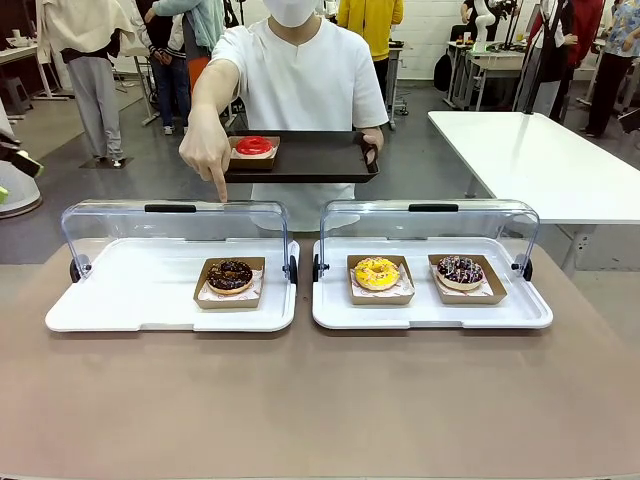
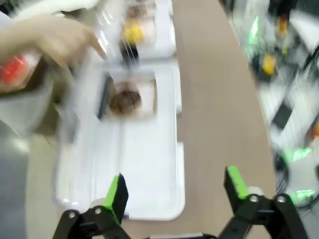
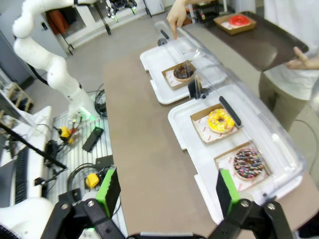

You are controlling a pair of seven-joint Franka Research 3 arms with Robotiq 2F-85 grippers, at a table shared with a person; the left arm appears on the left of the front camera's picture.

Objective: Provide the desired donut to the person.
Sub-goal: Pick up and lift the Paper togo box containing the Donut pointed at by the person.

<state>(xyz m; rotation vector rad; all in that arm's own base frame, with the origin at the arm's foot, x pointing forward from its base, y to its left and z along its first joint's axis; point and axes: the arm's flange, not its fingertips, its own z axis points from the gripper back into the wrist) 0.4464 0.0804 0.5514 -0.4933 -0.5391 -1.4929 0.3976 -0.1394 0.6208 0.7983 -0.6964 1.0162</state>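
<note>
Nearest the robot, the left jaws stand spread wide over the brown worktop, their green pads well apart and gripping nothing; that wrist view is blurred. The right jaws are likewise released, with pads wide apart above the worktop's near edge and empty. Farther on, two white trays lie side by side. On the left tray the chocolate donut, dotted with sprinkles, sits in a brown card dish toward the tray's right end. The right tray carries a yellow donut and, beside it, a dark donut with coloured sprinkles, each in its own card dish on a paper liner whose reddish print is too small to read. At the back of each tray a clear lid with a black handle is rolled open. Beyond them the person in a white shirt reaches forward with a pointing hand, index finger aimed down at the left lid over the chocolate donut; whether the fingertip touches the lid cannot be told. The other hand holds a dark serving tray bearing a red donut in a card dish.
</note>
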